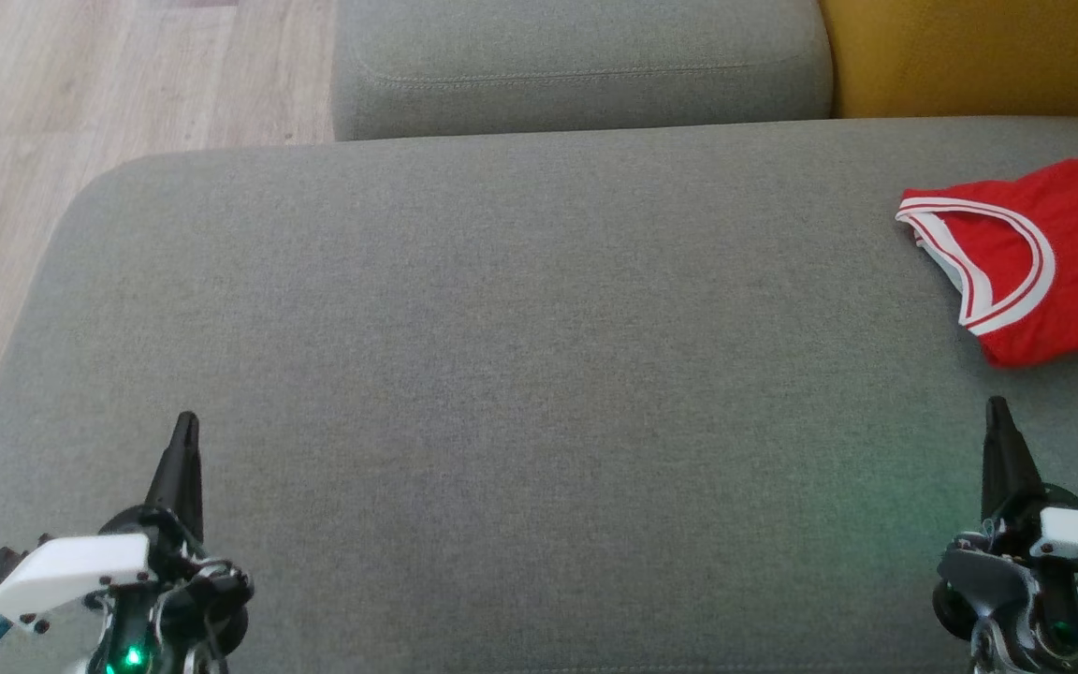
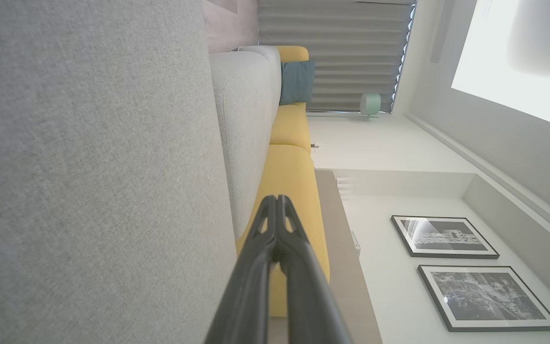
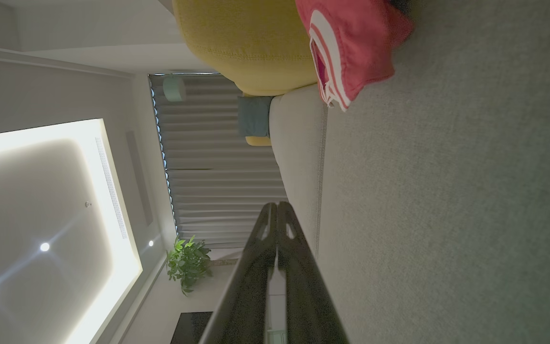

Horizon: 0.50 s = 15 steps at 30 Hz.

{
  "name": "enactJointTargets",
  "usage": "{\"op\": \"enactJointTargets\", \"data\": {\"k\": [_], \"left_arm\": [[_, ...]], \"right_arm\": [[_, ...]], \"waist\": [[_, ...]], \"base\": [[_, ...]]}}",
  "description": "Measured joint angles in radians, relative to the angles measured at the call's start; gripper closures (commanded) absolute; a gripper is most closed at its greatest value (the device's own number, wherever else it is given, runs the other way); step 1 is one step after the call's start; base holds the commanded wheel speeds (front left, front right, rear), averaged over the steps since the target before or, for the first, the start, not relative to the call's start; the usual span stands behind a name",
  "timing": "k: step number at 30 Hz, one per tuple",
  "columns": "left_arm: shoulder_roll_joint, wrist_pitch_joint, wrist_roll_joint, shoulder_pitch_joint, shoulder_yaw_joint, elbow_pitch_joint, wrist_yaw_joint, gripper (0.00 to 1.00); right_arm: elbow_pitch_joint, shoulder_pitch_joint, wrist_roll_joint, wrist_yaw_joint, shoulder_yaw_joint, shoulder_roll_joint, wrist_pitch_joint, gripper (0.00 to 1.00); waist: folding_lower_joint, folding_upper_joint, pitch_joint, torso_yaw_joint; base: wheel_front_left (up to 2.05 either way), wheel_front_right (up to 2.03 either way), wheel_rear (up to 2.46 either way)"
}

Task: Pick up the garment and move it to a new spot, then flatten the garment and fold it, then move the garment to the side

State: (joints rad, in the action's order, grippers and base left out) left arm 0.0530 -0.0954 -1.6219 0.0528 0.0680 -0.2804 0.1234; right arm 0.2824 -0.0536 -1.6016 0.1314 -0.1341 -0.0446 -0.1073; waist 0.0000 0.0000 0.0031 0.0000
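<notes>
Left tool (image 1: 185, 419), at 7 o'clock on the grey sofa seat (image 1: 520, 309): fingers pressed together, gripping nothing, body partly cut off below. Right tool (image 1: 997, 406), at 5 o'clock: likewise closed and empty. Garment (image 1: 1044, 271), red with white-trimmed armhole, lies rumpled on the seat at 3 o'clock, near the right tool but apart from it. Its far side is cut off; the lettering cannot be read. Yellow cushion (image 1: 969, 56) at 1 o'clock.
</notes>
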Motion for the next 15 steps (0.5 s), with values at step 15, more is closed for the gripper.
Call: {"op": "enactJointTargets", "data": {"k": [15], "left_arm": [[-0.001, -0.001, 0.000, 0.000, 0.003, 0.000, 0.000, 1.00]], "right_arm": [[0.000, 0.000, 0.000, 0.000, 0.000, 0.000, 0.000, 1.00]], "waist": [[0.0000, 0.0000, 0.000, 0.000]], "base": [[0.00, 0.00, 0.00]]}}
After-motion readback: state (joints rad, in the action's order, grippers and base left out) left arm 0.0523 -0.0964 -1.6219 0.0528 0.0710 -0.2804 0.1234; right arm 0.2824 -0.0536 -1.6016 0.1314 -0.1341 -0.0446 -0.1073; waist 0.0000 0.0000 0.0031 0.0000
